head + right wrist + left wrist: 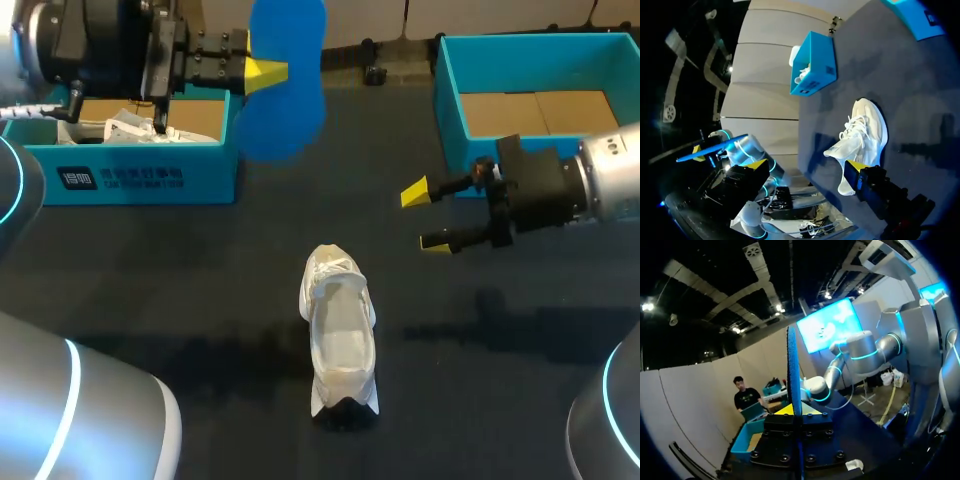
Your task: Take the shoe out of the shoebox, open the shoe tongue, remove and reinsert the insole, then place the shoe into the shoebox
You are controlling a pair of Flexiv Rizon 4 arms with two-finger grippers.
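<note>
**Q:** Dark table [200,300], two teal boxes along the back. Where is the shoe lying?

**A:** The shoe [340,335] is lying on the table in the lower middle of the head view, outside both boxes. It is showing its opening upward, and its laced end is pointing toward the far side. Both of my pincers are staying well apart from it.

**Q:** What is your left arm doing?

**A:** It is coming in from the upper left corner, raised above the table. Its wrist is roughly level and its fingers are pointing toward the right of the frame. My left pincer [262,72] is clamping the blue insole [285,80] between its yellow tips. The insole is hanging in the air in the upper middle, just beside the left shoebox [130,175]. In the left wrist view it is showing edge-on, rising straight out from between the fingers.

**Q:** And the right arm?

**A:** It is reaching in from the right edge, fingers pointing left, and hovering in front of the right shoebox [450,110]. My right pincer [425,217] is standing with its fingers spread wide apart. In the right wrist view the shoe is lying ahead of those fingers, with the left shoebox farther beyond it.

**Q:** What are the boxes holding?

**A:** The right one is showing its brown cardboard floor. The left one is holding a white item [130,128] that I cannot make out.
</note>
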